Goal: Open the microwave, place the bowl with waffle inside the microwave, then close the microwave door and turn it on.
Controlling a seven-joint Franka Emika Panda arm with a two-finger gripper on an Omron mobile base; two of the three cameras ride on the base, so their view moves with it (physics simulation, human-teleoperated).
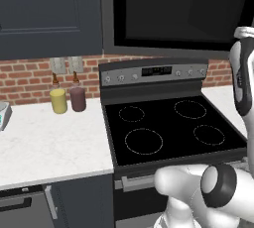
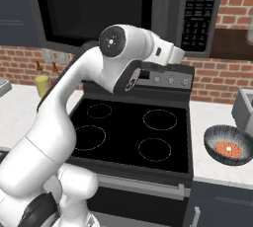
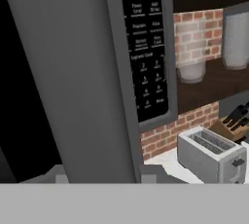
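The microwave (image 2: 94, 9) hangs above the stove, its dark glass front also in the left base view (image 1: 178, 9). The microwave door carries a long vertical grey handle (image 2: 165, 9), which stands huge and very near in the hand view (image 3: 82, 72), with the keypad (image 3: 146, 47) just right of it. My gripper (image 2: 179, 53) is up against the lower part of that handle; its fingers are hidden, so I cannot tell whether they grip it. The grey ribbed bowl (image 2: 215, 141) sits on the counter right of the stove, holding the orange-brown waffle (image 2: 229, 149).
The black stove top (image 2: 133, 132) lies under my arm. A yellow jar (image 1: 58, 100) and a maroon jar (image 1: 78, 98) stand on the left counter by the brick wall. A toaster (image 3: 209, 155) and a knife block (image 3: 234, 120) stand on the right counter.
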